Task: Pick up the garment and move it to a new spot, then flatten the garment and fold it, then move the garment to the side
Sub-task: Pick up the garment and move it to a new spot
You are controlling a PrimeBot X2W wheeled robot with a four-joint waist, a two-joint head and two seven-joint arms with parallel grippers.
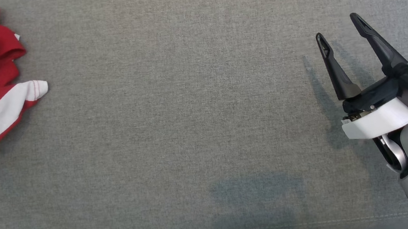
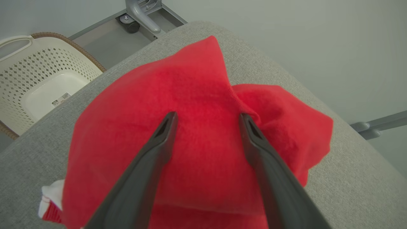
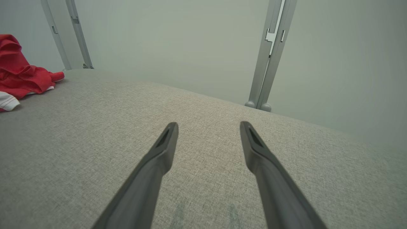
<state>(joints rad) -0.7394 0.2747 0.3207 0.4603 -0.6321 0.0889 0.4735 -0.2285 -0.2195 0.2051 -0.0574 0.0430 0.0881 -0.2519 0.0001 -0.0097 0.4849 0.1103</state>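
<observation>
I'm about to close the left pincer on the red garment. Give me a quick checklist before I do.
1. The left pincer is open: ok.
2. It is aimed at the garment, red cloth between its fingers: ok.
3. The fingers are touching the cloth: cannot tell.
4. The right pincer is open and away from the garment: ok.
5. There is room on the table for a new spot: ok.
6. The garment is flat: not ok, crumpled.

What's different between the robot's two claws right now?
The left gripper aims at the crumpled red garment; the right gripper aims at the bare grey surface. The left gripper is close over the garment; the right gripper is far across from it. Both stand open, holding nothing.
</observation>
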